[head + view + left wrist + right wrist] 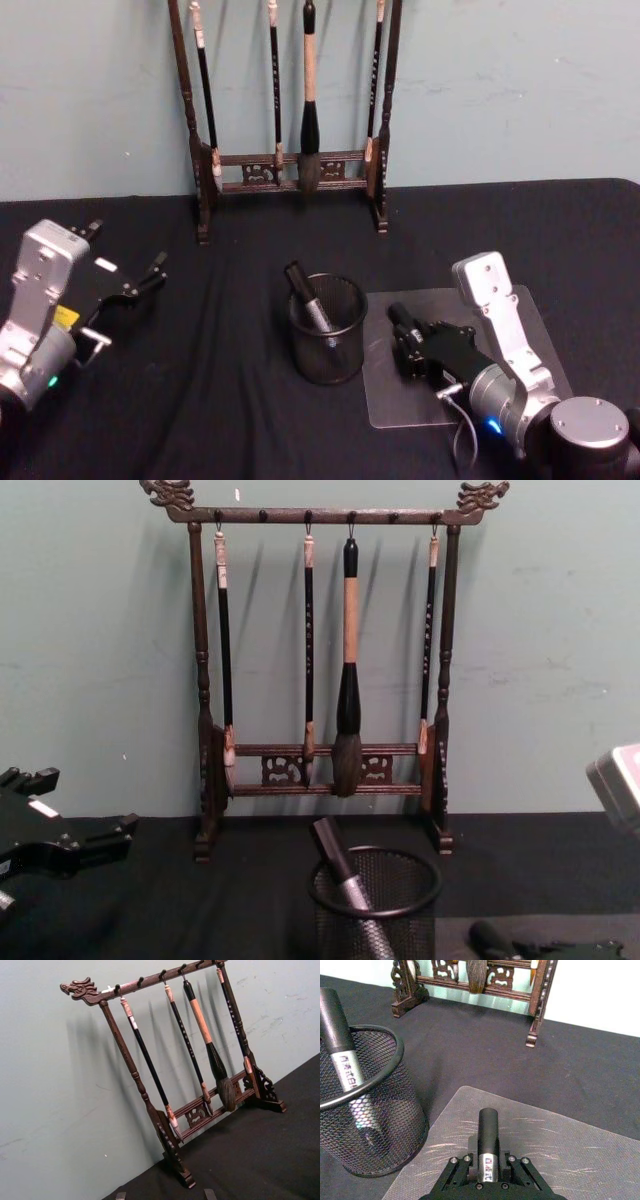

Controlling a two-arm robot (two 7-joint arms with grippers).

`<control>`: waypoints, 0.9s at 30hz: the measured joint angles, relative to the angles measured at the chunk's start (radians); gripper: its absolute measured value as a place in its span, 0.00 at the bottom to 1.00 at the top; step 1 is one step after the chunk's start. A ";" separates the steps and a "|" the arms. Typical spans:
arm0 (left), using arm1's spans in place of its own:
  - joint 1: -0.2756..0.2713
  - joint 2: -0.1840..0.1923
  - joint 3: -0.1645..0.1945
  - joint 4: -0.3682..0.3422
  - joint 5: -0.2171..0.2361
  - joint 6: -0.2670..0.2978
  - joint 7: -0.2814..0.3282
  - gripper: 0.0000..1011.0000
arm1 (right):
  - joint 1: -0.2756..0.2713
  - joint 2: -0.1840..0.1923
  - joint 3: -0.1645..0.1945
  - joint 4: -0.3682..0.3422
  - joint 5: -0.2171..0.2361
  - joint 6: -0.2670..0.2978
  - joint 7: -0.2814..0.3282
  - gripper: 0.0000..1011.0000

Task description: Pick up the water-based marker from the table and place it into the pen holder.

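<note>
**Item 1.** Black water-based marker with a silver label band (488, 1132): one, clenched in the right pincer (488, 1170), cap end jutting forward past the fingers. It sits above the clear plastic mat (395, 395), near the pen holder on that holder's right side; whether it touches the mat cannot be told.

**Item 2.** Small round black wire-mesh pen holder (328, 350): one, upright at mid-tabletop, its base just beside the mat's left edge. Inside it leans a second marker (305, 290) of the same kind, making two markers in all.

**Item 3.** Left pincer (120, 255): released, fingers spread, over the left part of the matte black cloth tabletop (230, 400), well apart from the holder.

**Item 4.** Tall dark wooden brush rack with carved ends (320, 750): one, at the tabletop's back edge against the pale wall, carrying four hanging brushes (348, 680).

**Room.** Bare cloth lies between holder and left pincer, and between holder and rack.
</note>
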 joint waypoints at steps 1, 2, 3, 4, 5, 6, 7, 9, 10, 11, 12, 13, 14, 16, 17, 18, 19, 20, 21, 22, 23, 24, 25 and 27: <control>0.000 0.000 0.000 0.000 0.000 0.000 0.000 1.00 | 0.000 0.000 0.000 0.000 0.000 0.000 0.000 0.24; 0.000 0.000 0.000 0.000 0.000 0.000 0.000 1.00 | 0.000 -0.001 0.001 0.000 0.001 -0.002 0.000 0.24; 0.000 0.000 0.000 0.000 0.000 0.000 0.000 1.00 | -0.001 -0.001 0.002 0.000 0.002 -0.005 0.001 0.24; 0.000 0.000 0.000 0.000 0.000 0.000 0.000 1.00 | -0.001 -0.002 0.003 0.000 0.004 -0.008 0.002 0.24; 0.000 0.000 0.000 0.000 0.000 0.000 0.000 1.00 | -0.004 -0.004 0.006 0.000 0.009 -0.020 0.003 0.24; 0.000 0.000 0.000 0.000 0.000 0.000 0.000 1.00 | -0.005 -0.006 0.009 0.001 0.013 -0.028 0.005 0.24; 0.000 0.000 0.000 0.000 0.000 0.000 0.000 1.00 | -0.007 -0.008 0.012 0.001 0.018 -0.037 0.006 0.24; 0.000 0.000 0.000 0.000 0.000 0.000 0.000 1.00 | -0.012 -0.012 0.021 0.001 0.037 -0.060 0.014 0.24; 0.000 0.000 0.000 0.000 0.000 0.000 0.000 1.00 | -0.014 -0.013 0.023 0.000 0.043 -0.068 0.017 0.24; 0.000 0.000 0.000 0.000 0.000 0.000 0.000 1.00 | -0.015 -0.013 0.025 0.000 0.049 -0.075 0.019 0.24; 0.000 0.000 0.000 0.000 0.000 0.000 0.000 1.00 | -0.018 -0.014 0.029 -0.003 0.062 -0.089 0.025 0.24; 0.000 0.000 0.000 0.000 0.000 0.000 0.000 1.00 | -0.019 -0.014 0.030 -0.005 0.068 -0.096 0.027 0.24; 0.000 0.000 0.000 0.000 0.000 0.000 0.000 1.00 | -0.022 -0.013 0.032 -0.007 0.079 -0.110 0.033 0.24; 0.000 0.000 0.000 0.000 0.000 0.000 0.000 1.00 | -0.024 -0.011 0.033 -0.009 0.088 -0.121 0.038 0.24; 0.000 0.000 0.000 0.000 0.000 0.000 0.000 1.00 | -0.025 -0.010 0.033 -0.010 0.093 -0.127 0.041 0.24; 0.000 0.000 0.000 0.000 0.000 0.000 0.000 1.00 | -0.026 -0.008 0.033 -0.011 0.099 -0.134 0.045 0.24; 0.000 0.000 0.000 0.000 0.000 0.000 0.000 1.00 | -0.027 -0.005 0.032 -0.013 0.108 -0.147 0.052 0.24; 0.000 0.000 0.000 0.000 0.000 0.000 0.000 1.00 | -0.028 -0.003 0.032 -0.014 0.112 -0.154 0.056 0.24; 0.000 0.000 0.000 0.000 0.000 0.000 0.000 1.00 | -0.030 0.002 0.030 -0.015 0.121 -0.167 0.064 0.24; 0.000 0.000 0.000 0.000 0.000 0.000 0.000 1.00 | -0.030 0.004 0.030 -0.015 0.126 -0.175 0.069 0.24; 0.000 0.000 0.000 0.000 0.000 0.000 0.000 1.00 | -0.032 0.008 0.029 -0.016 0.135 -0.192 0.077 0.24; 0.000 0.000 0.000 0.000 0.000 0.000 0.000 1.00 | -0.032 0.008 0.029 -0.016 0.135 -0.192 0.077 0.24; 0.000 0.000 0.000 0.000 0.000 0.000 0.000 1.00 | -0.033 0.011 0.029 -0.017 0.144 -0.207 0.084 0.24; 0.000 0.000 0.000 0.000 0.000 0.000 0.000 1.00 | -0.034 0.013 0.029 -0.017 0.153 -0.224 0.089 0.24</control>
